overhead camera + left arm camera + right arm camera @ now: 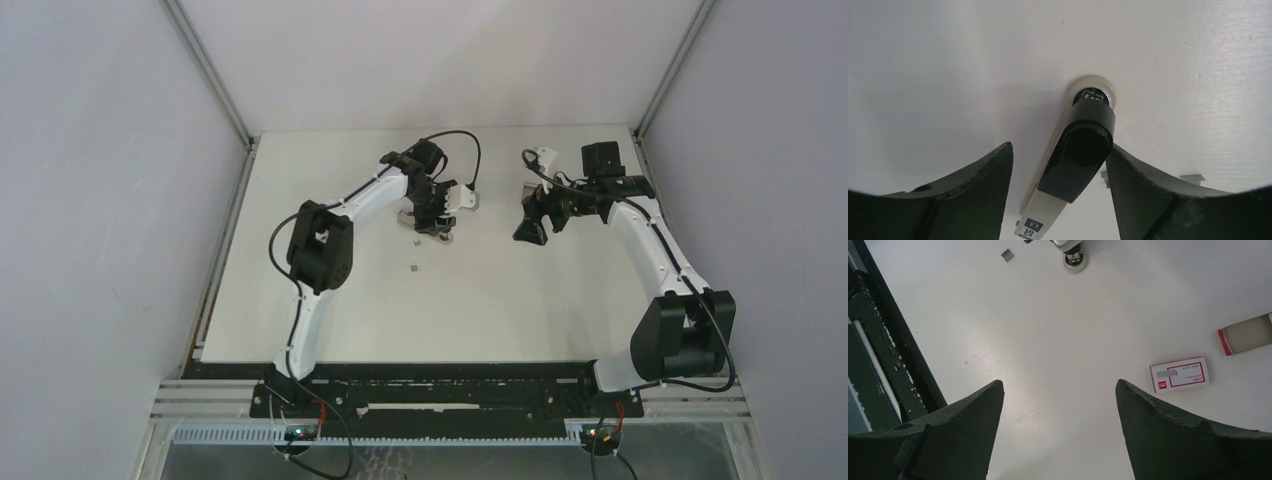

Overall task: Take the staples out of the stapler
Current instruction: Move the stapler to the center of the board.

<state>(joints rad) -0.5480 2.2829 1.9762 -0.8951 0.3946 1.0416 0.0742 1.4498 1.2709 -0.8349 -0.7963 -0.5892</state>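
1. Two claws are over the table (pixel 500 310): my left claw (pixel 1059 146) at the far centre-left, my right claw (pixel 1059 382) at the far centre-right, well apart from each other.
2. Left claw state: partly open and straddling the stapler (pixel 1083 130). My right finger (pixel 1168 200) is at the stapler's flank, and I cannot tell whether it touches. My left finger (pixel 963 200) stands clear of the stapler, with bare table showing between them. The stapler is not clamped.
3. Stapler position: it lies flat on the table between my left claw's fingers, running lengthwise away from the wrist. Its black upper arm sits on a pale base, and the rounded silvery end points away from the claw.
4. Staples (pixel 1193 177): one small silvery strip lies on the table just outside my right finger. A second strip is partly hidden at that finger's inner edge, beside the stapler. The overhead view shows two small specks on the table near my left claw.
5. Right claw state: wide open, holding nothing, with only bare table between its fingers.
6. Right wrist view: a closed red-and-white staple box (pixel 1180 375) lies on the table to the right, with an open box (pixel 1248 335) near it.
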